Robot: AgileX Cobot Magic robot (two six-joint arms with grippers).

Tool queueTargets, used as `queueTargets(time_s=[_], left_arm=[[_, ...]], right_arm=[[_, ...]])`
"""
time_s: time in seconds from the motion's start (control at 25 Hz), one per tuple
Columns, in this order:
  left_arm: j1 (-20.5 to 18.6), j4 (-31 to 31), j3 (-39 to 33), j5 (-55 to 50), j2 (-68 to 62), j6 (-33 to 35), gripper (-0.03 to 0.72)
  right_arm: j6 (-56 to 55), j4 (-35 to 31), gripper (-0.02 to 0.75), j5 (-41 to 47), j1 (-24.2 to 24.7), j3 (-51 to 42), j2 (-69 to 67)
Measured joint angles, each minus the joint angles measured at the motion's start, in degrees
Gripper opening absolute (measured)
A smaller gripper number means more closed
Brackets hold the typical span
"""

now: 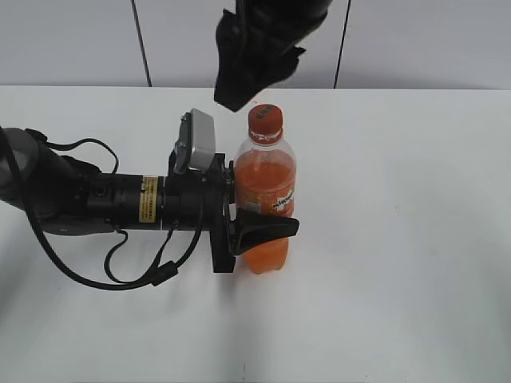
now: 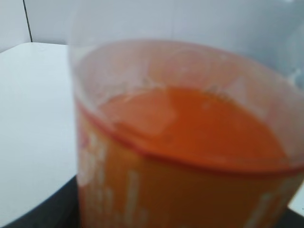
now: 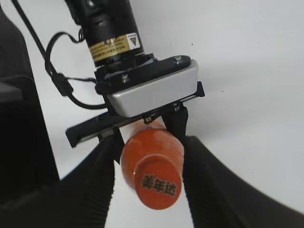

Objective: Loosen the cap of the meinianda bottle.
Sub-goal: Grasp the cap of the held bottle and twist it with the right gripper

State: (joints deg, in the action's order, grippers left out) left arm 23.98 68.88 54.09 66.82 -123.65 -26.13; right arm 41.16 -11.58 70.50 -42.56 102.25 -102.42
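Both grippers are at the meinianda bottle (image 1: 266, 199), which stands upright on the white table (image 1: 399, 239): left gripper (image 1: 259, 231) pinches its body from the side, while right gripper (image 3: 147, 161) hangs above with spread fingers (image 3: 209, 185) beside the cap (image 3: 154, 185), not touching it.

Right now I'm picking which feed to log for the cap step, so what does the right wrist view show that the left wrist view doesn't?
Only the right wrist view: the cap from above with printed characters, the right gripper open on either side of it, and the left arm's camera housing. Only the left wrist view: a blurred close-up of the drink's surface line inside the clear wall. Both: the meinianda bottle and the white table.
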Motion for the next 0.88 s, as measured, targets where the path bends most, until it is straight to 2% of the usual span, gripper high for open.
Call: queueTargets(time_s=[0.4,0.68,0.88], left_arm=[[0.0,0.0,0.0,-0.9,0.1,0.0,0.415],[0.1,0.0,0.0,-1.9,0.4,-0.3,0.415],[0.1,-0.1,0.0,-2.0,0.4,-0.4,0.415]], right_arm=[[-46.0,-0.4,0.355,0.0,0.0,3.7,0.2],[-61.2,2.7,0.37,0.0,0.0,3.6,1.5],[-64.5,3.9,0.375,0.0,0.0,1.1,2.3]])
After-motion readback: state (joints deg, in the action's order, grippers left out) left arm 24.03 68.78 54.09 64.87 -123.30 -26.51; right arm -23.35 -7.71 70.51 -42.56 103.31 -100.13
